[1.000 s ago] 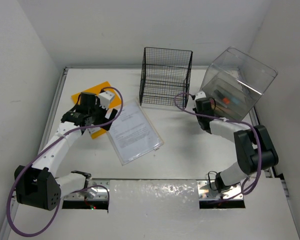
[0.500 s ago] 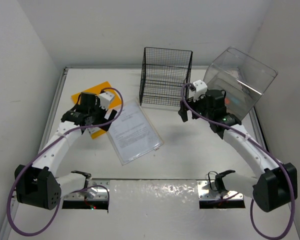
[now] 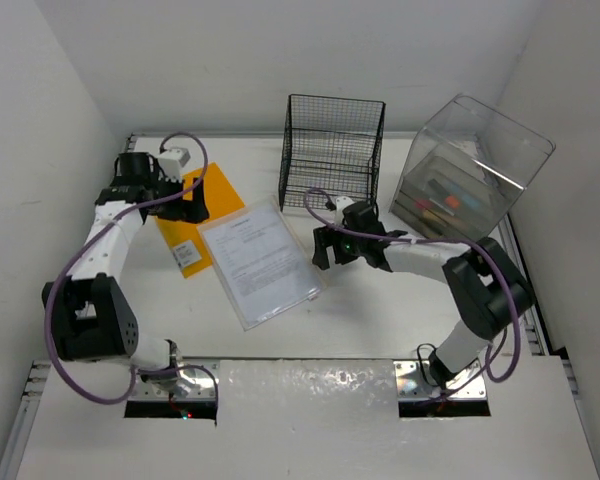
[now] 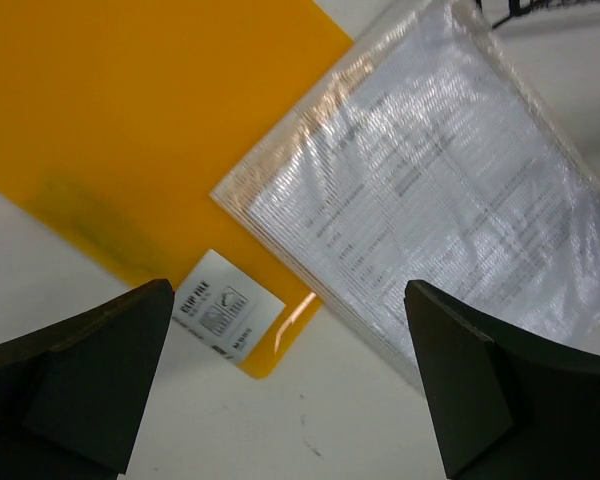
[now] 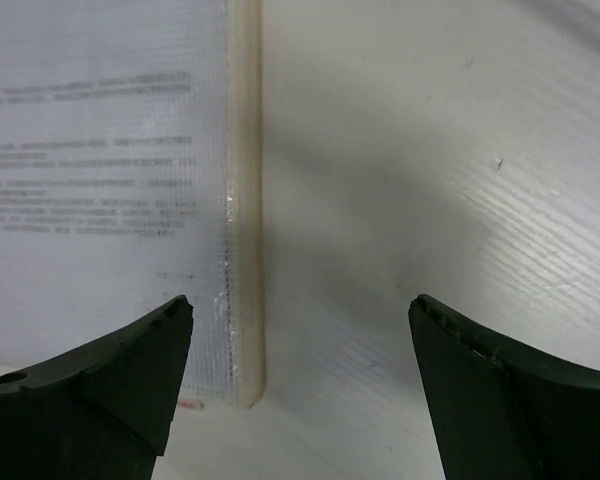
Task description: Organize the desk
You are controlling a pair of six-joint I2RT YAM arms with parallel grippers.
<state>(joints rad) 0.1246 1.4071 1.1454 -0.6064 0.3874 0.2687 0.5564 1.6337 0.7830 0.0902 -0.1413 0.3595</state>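
The white desk [image 3: 380, 310] holds an orange clip file [image 3: 215, 190] with a white label [image 4: 227, 318] at its near corner. A clear sleeve of printed papers [image 3: 260, 260] overlaps the file's right side. My left gripper [image 3: 193, 200] hovers open above the file [image 4: 130, 130] and the sleeve's corner [image 4: 450, 200], nothing between its fingers [image 4: 80, 380]. My right gripper [image 3: 323, 250] is open and low over the sleeve's right edge [image 5: 245, 250]. One of its fingers is over the sleeve [image 5: 100, 180], the other over bare desk [image 5: 430, 150].
A black wire-mesh rack [image 3: 332, 152] stands at the back centre. A clear plastic box [image 3: 475, 165] with small coloured items inside stands at the back right. Metal rails [image 3: 115, 200] edge the desk.
My right gripper left the clear box, swung left to the sleeve's right edge and now stands open. My left gripper moved toward the far left, over the orange file's far part.
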